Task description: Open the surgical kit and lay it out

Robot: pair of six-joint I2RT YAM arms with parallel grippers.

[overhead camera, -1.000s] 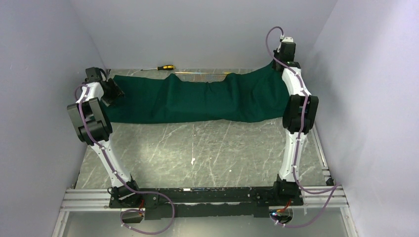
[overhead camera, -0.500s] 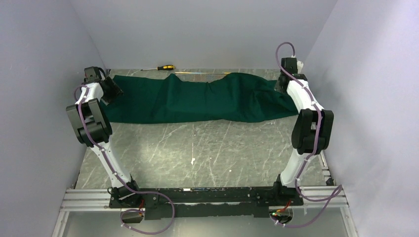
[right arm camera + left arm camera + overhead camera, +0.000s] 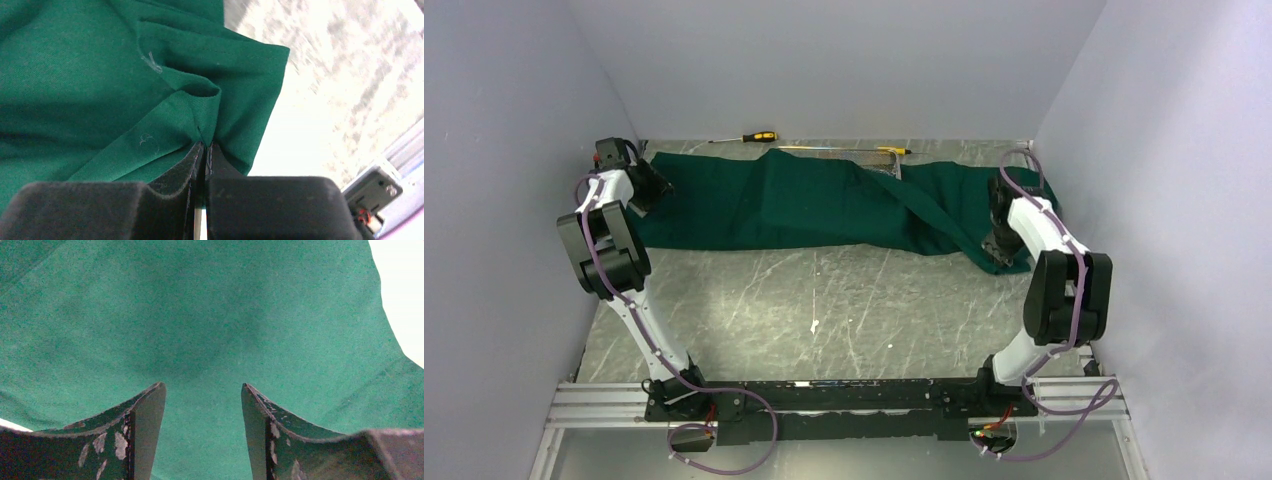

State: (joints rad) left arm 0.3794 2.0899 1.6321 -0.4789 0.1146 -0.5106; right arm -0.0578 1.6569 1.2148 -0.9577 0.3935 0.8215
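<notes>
While the left gripper (image 3: pixel 202 387) hangs spread over the cloth (image 3: pixel 814 205), the right gripper (image 3: pixel 202 150), bent low, pinches its right corner, having dragged it nearer since before, baring a tray (image 3: pixel 890 165).

Wears white link shells and chunky black joint housings on both left arm (image 3: pixel 652 330) and right arm (image 3: pixel 1039 222). Carries purple cables (image 3: pixel 775 430) looped along each, coiling at the black bases (image 3: pixel 679 395). Shows black left fingers (image 3: pixel 100 455), curved and scuffed to pale flecks. Ends in blocky, matt, felt-like right fingers (image 3: pixel 85 210).
</notes>
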